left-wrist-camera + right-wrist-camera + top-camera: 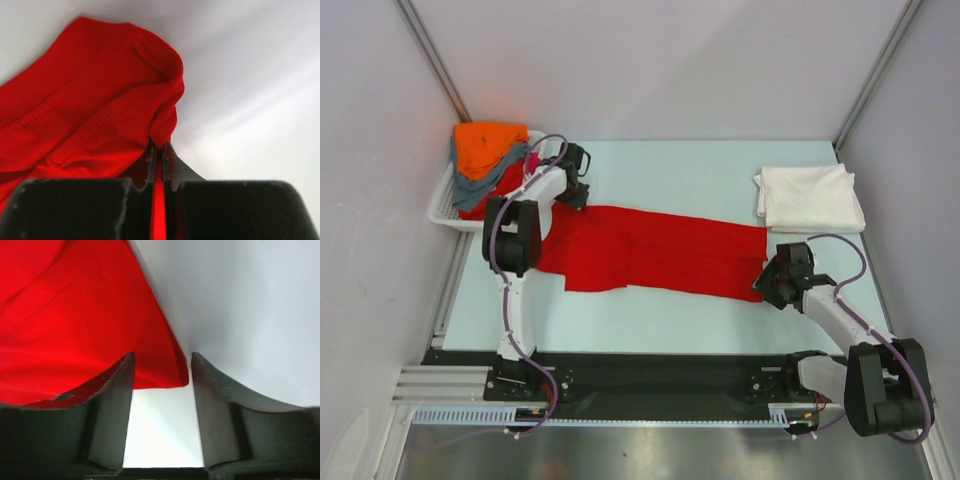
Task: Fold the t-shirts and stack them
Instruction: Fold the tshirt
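A bright red t-shirt (650, 250) lies stretched in a long band across the middle of the table. My left gripper (572, 195) is at its far left end beside the basket. In the left wrist view that gripper (159, 146) is shut on a pinched fold of the red cloth (90, 100). My right gripper (766, 278) is at the shirt's right end. In the right wrist view it (162, 362) stands open, with the shirt's corner (170, 375) lying just between its fingertips. A folded cream-white t-shirt (810, 197) rests at the back right.
A white mesh basket (442, 208) at the back left holds an orange shirt (488, 145) on top of a grey-teal one (470, 187) and some red cloth. Grey walls with metal posts enclose the table on three sides.
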You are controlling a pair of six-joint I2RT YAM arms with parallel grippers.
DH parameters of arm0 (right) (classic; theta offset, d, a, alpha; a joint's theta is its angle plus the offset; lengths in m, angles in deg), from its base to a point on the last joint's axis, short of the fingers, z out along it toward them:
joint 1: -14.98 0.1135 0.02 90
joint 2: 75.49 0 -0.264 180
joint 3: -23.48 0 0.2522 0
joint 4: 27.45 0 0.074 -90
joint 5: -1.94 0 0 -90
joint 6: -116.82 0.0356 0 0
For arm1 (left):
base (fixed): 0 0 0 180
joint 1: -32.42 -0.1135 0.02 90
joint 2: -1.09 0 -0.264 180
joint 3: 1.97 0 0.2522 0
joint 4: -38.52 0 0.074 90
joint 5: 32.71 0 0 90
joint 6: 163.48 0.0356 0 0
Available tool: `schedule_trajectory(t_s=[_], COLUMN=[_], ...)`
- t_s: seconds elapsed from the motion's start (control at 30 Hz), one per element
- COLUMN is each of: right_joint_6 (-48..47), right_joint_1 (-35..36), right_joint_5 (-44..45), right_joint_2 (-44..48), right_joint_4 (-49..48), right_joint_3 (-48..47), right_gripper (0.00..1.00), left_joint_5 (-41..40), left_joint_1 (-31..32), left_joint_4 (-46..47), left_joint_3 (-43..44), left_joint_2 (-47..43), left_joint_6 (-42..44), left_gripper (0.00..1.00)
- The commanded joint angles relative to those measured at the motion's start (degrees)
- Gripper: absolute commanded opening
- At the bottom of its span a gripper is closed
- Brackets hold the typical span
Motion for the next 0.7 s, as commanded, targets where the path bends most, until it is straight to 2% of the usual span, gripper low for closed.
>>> schedule_trajectory(t_s=[0.0, 0.1, 0.13, 0.2, 0.23, 0.33, 0.43, 0.47, 0.53, 0.6, 0.67], right_joint_6=[1.11, 2.16, 2.43, 3.04, 3.74, 5.15, 9.71, 13.29, 16.65, 20.88, 22.99], right_joint_1=[-0.24, 0.55, 1.60, 3.18, 5.02, 9.50, 19.60, 25.98, 31.99, 40.93, 45.80], right_joint_5=[-3.24, -2.89, -2.72, -1.93, -1.84, -1.93, -0.78, -0.43, 0.10, 1.23, 1.68], right_joint_2=[-2.40, -2.50, -2.15, -1.01, -0.83, -0.04, 0.84, 0.84, 0.32, -2.57, -8.00], right_joint_4=[-3.71, -3.36, -3.37, -2.41, -1.96, 0.32, 2.17, 2.17, 0.69, -1.33, -3.44], right_joint_3=[1.44, 2.06, 2.67, 2.94, 2.85, 2.41, 1.97, 1.89, 0.84, -2.22, -5.22], right_gripper=[0.49, 0.42, 0.32, 0.20, 0.10, 0.00, 0.00, 0.00, 0.00, 0.00, 0.00], left_joint_5=[2.11, 3.17, 3.69, 4.57, 5.19, 6.85, 8.44, 9.92, 11.60, 15.29, 18.53], left_joint_1=[-0.42, -0.33, -0.25, 0.10, 0.28, 1.25, 2.39, 2.74, 3.79, 5.28, 7.21], left_joint_4=[3.51, 3.68, 3.68, 4.12, 4.03, 5.00, 6.75, 8.41, 10.00, 14.48, 18.86], left_joint_3=[5.06, 8.57, 9.63, 13.57, 14.99, 20.62, 26.42, 27.56, 30.64, 31.79, 31.79], left_joint_2=[4.03, 6.40, 7.10, 9.47, 10.18, 13.86, 17.72, 18.61, 21.15, 22.74, 23.63], left_joint_6=[0.46, 0.72, 0.90, 1.42, 1.77, 2.74, 3.88, 4.15, 4.76, 4.85, 4.41], left_gripper=[0.00, 0.00, 0.00, 0.00, 0.00, 0.00, 0.00, 0.00, 0.00, 0.00, 0.00])
